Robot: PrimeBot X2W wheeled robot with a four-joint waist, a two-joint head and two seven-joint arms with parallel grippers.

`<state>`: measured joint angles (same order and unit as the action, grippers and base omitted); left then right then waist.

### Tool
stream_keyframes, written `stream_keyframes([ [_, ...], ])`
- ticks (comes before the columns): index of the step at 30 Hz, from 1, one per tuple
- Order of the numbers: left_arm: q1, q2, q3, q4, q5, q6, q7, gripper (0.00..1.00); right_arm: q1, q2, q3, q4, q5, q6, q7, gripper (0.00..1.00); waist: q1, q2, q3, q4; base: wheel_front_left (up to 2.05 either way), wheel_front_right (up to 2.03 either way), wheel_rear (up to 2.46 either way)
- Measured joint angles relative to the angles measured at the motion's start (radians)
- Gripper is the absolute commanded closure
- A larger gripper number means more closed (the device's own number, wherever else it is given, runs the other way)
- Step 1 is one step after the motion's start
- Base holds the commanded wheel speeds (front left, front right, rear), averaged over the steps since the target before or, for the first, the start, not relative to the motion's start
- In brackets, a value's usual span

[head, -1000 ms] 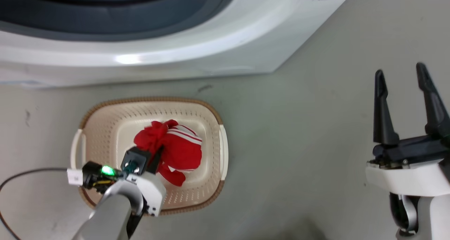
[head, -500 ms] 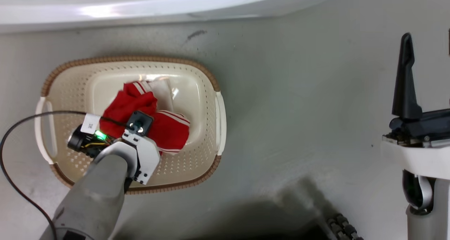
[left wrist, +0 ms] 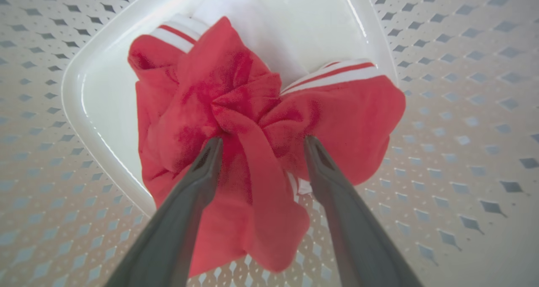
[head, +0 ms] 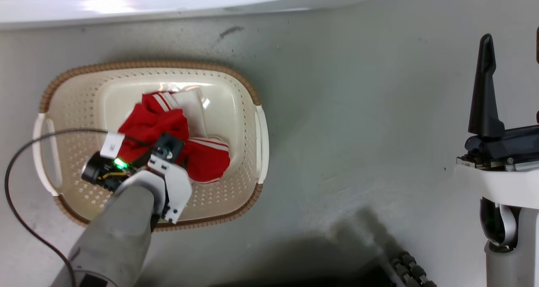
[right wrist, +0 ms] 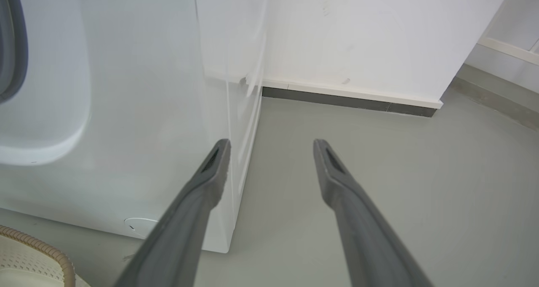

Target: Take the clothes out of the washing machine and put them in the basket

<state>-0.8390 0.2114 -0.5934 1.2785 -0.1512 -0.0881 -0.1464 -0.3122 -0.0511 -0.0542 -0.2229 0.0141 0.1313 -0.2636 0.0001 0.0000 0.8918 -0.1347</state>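
The clothes (left wrist: 236,106) are seen bundled in a red heap with white striped bands on the smooth bottom of the basket (left wrist: 463,89), near its middle in the head view. The left gripper (left wrist: 263,143) is lowered over the heap with its jaws spread wide; both fingertips (left wrist: 212,148) are over the red cloth, and a loose fold is draped between them without being pinched, so nothing is gripped. How many garments are in the heap cannot be told, since the folds are tangled together. In the head view the left fingers are hidden under the pale wrist, on which a green light (head: 120,163) is lit, and part of the clothes (head: 168,123) is covered by that wrist. A black cable (head: 12,173) is looped from the wrist across the basket's left handle and onto the grey floor (head: 358,110). The washing machine (head: 168,3) is cut off at the top edge just beyond the basket's brown rim (head: 147,64), so its porthole and drum cannot be judged. The right gripper (right wrist: 271,146) is held well apart to the right, jaws released and empty, pointed past the machine's corner at a white wall (right wrist: 349,34). A dark ribbed shape (head: 404,270) at the bottom edge is too cropped to be identified.
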Motion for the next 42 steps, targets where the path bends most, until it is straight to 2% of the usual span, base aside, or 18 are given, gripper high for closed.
stream_keyframes([
  [5,0.047,-0.025,0.018,-0.003,-0.033,0.000,-0.091,0.00,0.011,0.000,0.001,0.013,-0.007,0.000,0.000,0.00,-0.0001,0.0001,-0.070,0.012,0.00,0.00,0.00],
  [9,0.100,-0.044,0.030,-0.047,-0.057,-0.009,-0.114,0.00,0.048,0.000,0.005,0.029,-0.018,0.000,0.000,0.00,-0.0001,0.0000,-0.145,0.028,0.00,0.00,0.00],
  [12,0.177,-0.037,0.061,-0.198,-0.070,0.018,-0.117,0.00,0.083,0.000,0.007,0.038,-0.026,0.000,0.000,0.00,-0.0001,0.0001,-0.224,0.048,0.00,0.00,0.00],
  [23,0.447,-0.025,0.189,-0.622,-0.065,0.072,-0.117,0.00,0.178,0.000,0.010,0.064,-0.042,0.000,0.000,0.00,-0.0003,0.0001,-0.430,0.110,0.00,0.00,0.00],
  [34,0.676,-0.088,0.367,-0.960,-0.027,0.137,-0.117,0.00,0.260,0.000,0.016,0.079,-0.043,0.000,0.000,0.00,-0.0004,0.0001,-0.607,0.139,0.00,0.00,0.00],
  [42,0.786,-0.126,0.485,-1.173,0.036,0.177,-0.117,0.00,0.298,0.000,0.018,0.082,-0.031,0.000,0.000,0.00,-0.0004,0.0001,-0.678,0.136,0.00,0.00,0.00],
])
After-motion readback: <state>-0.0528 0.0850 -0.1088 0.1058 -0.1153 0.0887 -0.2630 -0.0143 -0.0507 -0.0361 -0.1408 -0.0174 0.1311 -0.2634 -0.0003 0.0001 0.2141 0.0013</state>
